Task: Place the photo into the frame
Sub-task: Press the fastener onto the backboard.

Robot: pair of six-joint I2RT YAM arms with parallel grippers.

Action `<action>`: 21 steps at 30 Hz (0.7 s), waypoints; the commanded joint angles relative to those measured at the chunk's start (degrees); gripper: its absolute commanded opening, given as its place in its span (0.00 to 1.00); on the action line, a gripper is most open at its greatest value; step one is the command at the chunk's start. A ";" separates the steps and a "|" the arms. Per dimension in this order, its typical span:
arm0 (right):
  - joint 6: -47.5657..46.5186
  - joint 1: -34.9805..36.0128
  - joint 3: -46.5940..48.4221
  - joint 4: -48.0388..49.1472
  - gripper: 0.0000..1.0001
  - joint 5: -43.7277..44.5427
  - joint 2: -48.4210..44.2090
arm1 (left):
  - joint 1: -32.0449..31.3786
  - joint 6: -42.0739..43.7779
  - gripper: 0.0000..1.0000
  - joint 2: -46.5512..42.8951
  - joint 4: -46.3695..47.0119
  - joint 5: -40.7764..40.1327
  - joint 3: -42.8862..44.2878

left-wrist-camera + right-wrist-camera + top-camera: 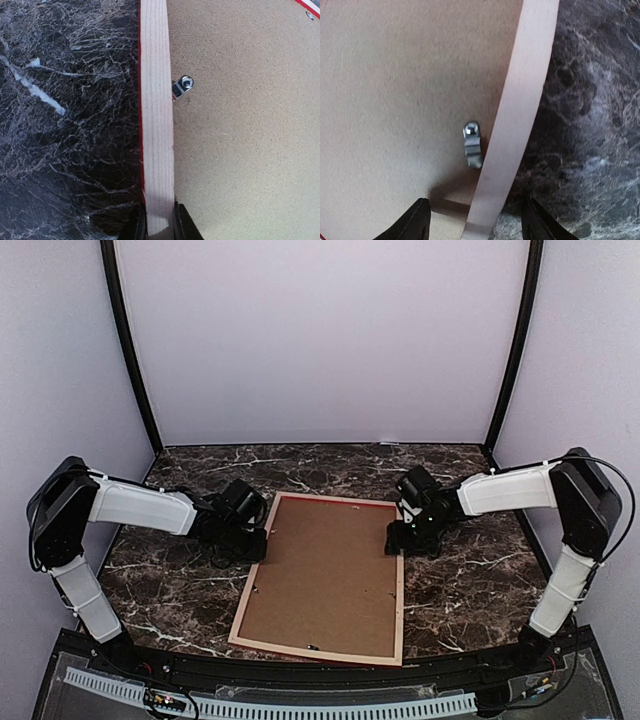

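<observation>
Item: frame (316,651), face down on worktop (470,590), brown backing board (325,580) seated inside. Photo not visible, presumably beneath the board.
Left tool (160,222): clamped narrow on the left rail.
Right tool (477,222): wide, straddling the right rail beside a metal clip (471,142).
Handling: probably steady the rail and turn the clip gently.
Surface: dark veined marble.
Enclosure: pale lilac walls (320,340), black posts (130,350).

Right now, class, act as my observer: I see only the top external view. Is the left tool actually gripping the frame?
Observer: Yes. The left wrist view shows the left tool closed on the frame, on its pale rail.
Operator: And the other side?
Observer: The right tool is open, straddling the opposite rail with gaps either side.
Operator: Any hardware nearby?
Observer: A metal clip is screwed to the backing board beside that rail.
</observation>
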 commanded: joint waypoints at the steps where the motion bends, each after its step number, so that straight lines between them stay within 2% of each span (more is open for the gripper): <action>1: 0.62 -1.93 3.89 3.81 0.63 -0.24 2.76 | -0.76 -0.44 0.13 -0.23 -1.46 1.75 -0.40; 14: 1.49 -4.32 7.88 4.80 0.55 -1.36 7.97 | -0.76 -0.08 0.13 0.15 -0.97 2.08 -0.61; 21: -3.36 -4.54 8.05 3.23 0.47 -2.15 7.17 | -0.71 0.13 0.13 0.01 -1.08 1.99 -0.41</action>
